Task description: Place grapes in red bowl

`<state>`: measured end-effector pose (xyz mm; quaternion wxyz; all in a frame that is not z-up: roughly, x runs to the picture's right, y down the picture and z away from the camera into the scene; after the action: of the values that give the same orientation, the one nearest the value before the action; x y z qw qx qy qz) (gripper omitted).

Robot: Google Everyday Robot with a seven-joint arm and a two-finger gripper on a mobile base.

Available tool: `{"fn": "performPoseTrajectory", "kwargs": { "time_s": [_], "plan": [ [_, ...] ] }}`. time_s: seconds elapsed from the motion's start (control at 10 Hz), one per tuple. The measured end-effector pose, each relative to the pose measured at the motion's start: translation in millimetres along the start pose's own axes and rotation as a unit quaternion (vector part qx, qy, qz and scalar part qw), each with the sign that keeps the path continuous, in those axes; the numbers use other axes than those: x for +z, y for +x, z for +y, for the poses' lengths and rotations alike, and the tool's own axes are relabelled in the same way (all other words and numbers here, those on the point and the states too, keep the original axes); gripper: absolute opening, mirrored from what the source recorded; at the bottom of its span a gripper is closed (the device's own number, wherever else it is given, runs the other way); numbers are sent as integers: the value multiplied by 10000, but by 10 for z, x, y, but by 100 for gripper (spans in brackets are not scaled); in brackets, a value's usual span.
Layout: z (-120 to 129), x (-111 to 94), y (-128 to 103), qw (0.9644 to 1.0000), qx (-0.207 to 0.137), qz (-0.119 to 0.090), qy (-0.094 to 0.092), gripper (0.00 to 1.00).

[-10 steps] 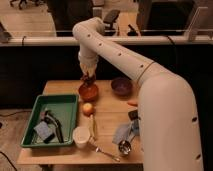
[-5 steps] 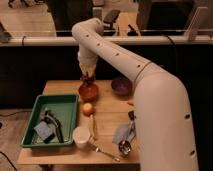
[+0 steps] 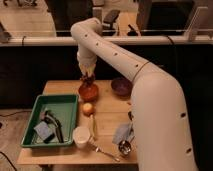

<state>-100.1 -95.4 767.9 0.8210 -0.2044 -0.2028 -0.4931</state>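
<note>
A wooden table stands before a dark partition, with a green tray at its left. Right of the tray, the gripper hangs just above the red bowl, with the grapes dark at its tip. It clasps them. A purple bowl sits further right.

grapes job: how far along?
Not done yet: grapes are off the table, at the gripper, which hangs right above the red bowl. In hand: lowering or dropping them. Left: grapes lying in the bowl, gripper pulled away.
</note>
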Motion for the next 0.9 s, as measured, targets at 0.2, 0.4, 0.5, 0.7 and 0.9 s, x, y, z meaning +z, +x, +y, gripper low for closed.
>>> {"fn": "performPoseTrajectory", "kwargs": {
  "time_s": [0.2, 0.4, 0.5, 0.7, 0.9],
  "plan": [
    [-6, -1, 10, 10000, -1, 2, -9, 11],
    [-20, -2, 31, 10000, -4, 18, -18, 33],
    [-28, 0, 35, 10000, -10, 20, -23, 41],
    [-55, 1, 38, 10000, -34, 21, -26, 61],
    [-72, 6, 38, 10000, -51, 16, -29, 78]
  ]
}}
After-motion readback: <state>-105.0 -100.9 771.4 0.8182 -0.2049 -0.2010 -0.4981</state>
